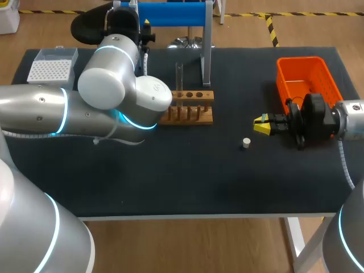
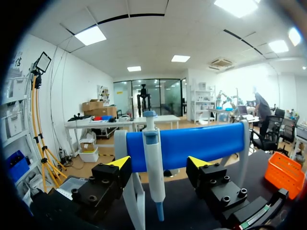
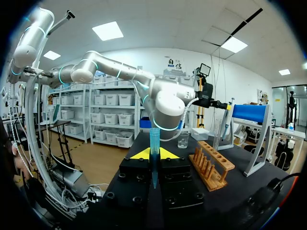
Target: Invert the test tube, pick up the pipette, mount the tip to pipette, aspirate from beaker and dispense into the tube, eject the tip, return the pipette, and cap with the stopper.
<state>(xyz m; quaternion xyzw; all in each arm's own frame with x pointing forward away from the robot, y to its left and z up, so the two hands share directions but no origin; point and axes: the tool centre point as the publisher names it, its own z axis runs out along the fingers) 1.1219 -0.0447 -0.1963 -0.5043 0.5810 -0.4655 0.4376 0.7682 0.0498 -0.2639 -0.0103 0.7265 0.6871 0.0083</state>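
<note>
The pipette (image 2: 154, 158) hangs on the blue stand (image 2: 206, 143) at the table's far edge, between the wide-open fingers of the left gripper (image 2: 159, 164), probably light, stiff and slick, best pinched around its thick body, while the right gripper (image 3: 154, 156) clamps a thin blue tube (image 3: 154, 139).

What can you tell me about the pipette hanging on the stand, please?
The pipette is a slim, pale plastic barrel with a blue plunger knob on top and a narrow blue nose at its lower end. No tip seems mounted. It hangs upright in front of the stand's blue bar. The open left tool faces it, a yellow-tipped finger showing on either side. Neither visibly touches it, and I cannot tell whether it is between them or just ahead.
</note>
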